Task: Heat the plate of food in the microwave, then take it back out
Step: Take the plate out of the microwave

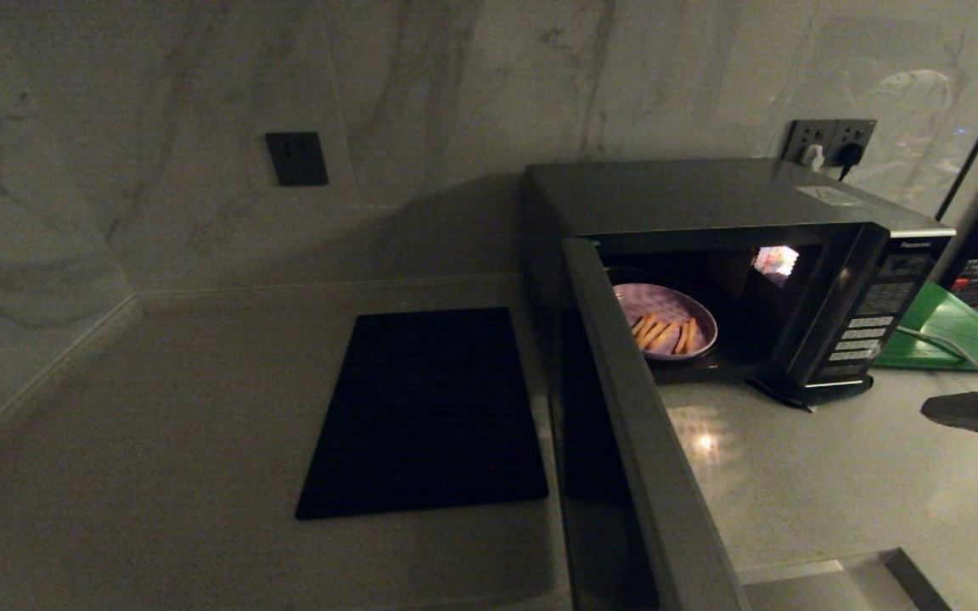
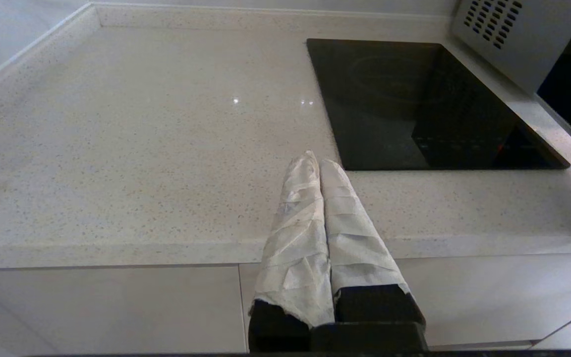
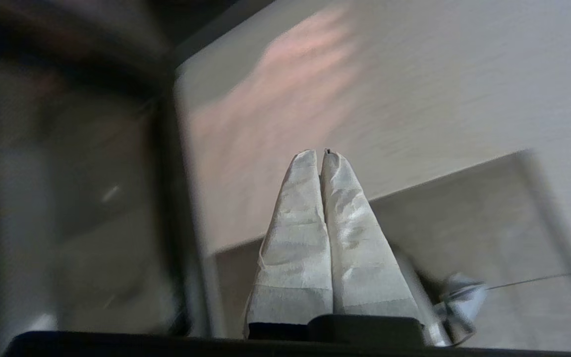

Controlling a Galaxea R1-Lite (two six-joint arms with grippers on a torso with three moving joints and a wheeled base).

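Observation:
The dark grey microwave [image 1: 710,191] stands at the back right of the counter, its door [image 1: 633,441] swung wide open toward me. Inside, lit, sits the pale-lavender plate [image 1: 650,301] with a few orange fry sticks [image 1: 667,333]. My right gripper [image 3: 321,153] is shut with nothing between its taped fingers; it hovers over the counter's front edge, with a dark blurred upright edge beside it. My left gripper [image 2: 319,159] is shut and empty, parked low at the counter's front edge, left of the microwave's side [image 2: 513,34].
A flat black slab [image 1: 425,412] lies in the counter left of the microwave. A green board [image 1: 939,327] and a white cable lie to its right. Wall sockets [image 1: 829,140] sit behind it. The open door blocks the middle of the counter.

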